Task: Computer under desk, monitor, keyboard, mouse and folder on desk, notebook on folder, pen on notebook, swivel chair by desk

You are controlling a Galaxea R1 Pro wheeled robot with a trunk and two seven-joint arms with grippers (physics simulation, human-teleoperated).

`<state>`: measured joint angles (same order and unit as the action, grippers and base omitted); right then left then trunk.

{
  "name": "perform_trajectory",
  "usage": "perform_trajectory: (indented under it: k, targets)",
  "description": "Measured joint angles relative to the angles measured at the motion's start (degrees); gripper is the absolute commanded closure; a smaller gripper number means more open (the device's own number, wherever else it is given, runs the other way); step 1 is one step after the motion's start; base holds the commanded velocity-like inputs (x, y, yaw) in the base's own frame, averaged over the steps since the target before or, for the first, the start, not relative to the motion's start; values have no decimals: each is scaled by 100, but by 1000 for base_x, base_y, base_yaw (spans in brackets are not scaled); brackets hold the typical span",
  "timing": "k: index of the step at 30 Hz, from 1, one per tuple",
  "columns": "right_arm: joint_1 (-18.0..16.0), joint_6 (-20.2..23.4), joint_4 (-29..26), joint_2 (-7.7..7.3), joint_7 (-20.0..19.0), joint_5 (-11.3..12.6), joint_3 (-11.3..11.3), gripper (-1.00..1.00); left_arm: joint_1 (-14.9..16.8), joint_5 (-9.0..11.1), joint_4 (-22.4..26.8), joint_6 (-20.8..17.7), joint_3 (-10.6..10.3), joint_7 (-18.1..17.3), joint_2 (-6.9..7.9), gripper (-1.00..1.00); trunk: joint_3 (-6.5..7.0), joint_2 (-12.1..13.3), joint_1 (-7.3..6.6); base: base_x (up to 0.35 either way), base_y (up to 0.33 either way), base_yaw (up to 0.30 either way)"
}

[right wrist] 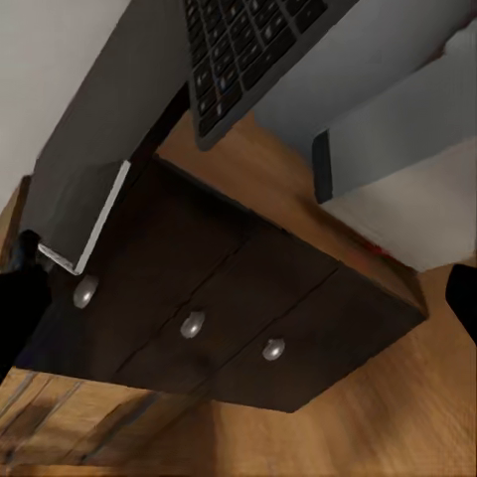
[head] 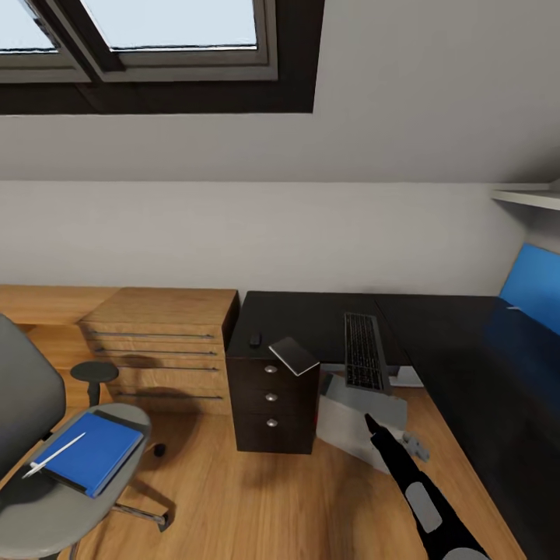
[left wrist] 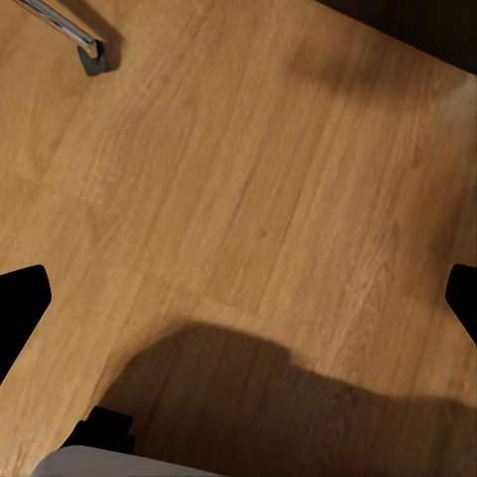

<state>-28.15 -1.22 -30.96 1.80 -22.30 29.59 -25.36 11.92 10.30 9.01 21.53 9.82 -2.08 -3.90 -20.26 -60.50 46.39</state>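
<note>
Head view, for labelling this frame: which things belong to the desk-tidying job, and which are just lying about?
Job:
desk
keyboard
mouse
notebook
folder
pen
swivel chair
computer

Lying about:
light-wood drawer chest
blue upright panel
wall shelf

From your head camera, the worktop runs along the far wall and turns toward you on the right. Its drawer unit stands under its left end, with the drawer chest just to the left. On the worktop above the drawers, the mouse lies left of the notebook, which overhangs the front edge. Right of those, the keyboard also juts past the edge, above the computer on the floor. The swivel chair stands at near left, carrying the folder with the pen on it.
</note>
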Motion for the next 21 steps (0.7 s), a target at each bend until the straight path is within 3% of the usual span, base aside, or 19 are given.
perform_trajectory:
  k: [4, 6, 13, 17, 21]
  targets:
    - [-1, 275, -273, -49, -38, 502, -3, -100, 0, 0, 0, -4, -1, 1, -4, -100, -72, -161, 88, 0, 0, 0]
    - [-1, 325, -324, -104, -48, 643, -3, -100, 0, 0, 0, -5, -1, 1, -4, -100, -108, -241, 132, 0, 0, 0]
    - [-1, 385, -371, -293, -57, 814, -55, -100, 0, 0, 5, 4, -1, 1, -5, -100, -234, -522, 286, 0, 0, 0]
    - [-1, 452, -377, -330, -58, 984, -112, -100, 0, 6, 36, 0, -9, 25, -3, -100, -306, -682, 374, 0, 0, 0]
    - [-1, 606, -380, -338, -66, 1064, -125, -100, 2, 24, 437, -174, -39, 43, -5, -100, -377, -843, 461, 0, 0, 0]
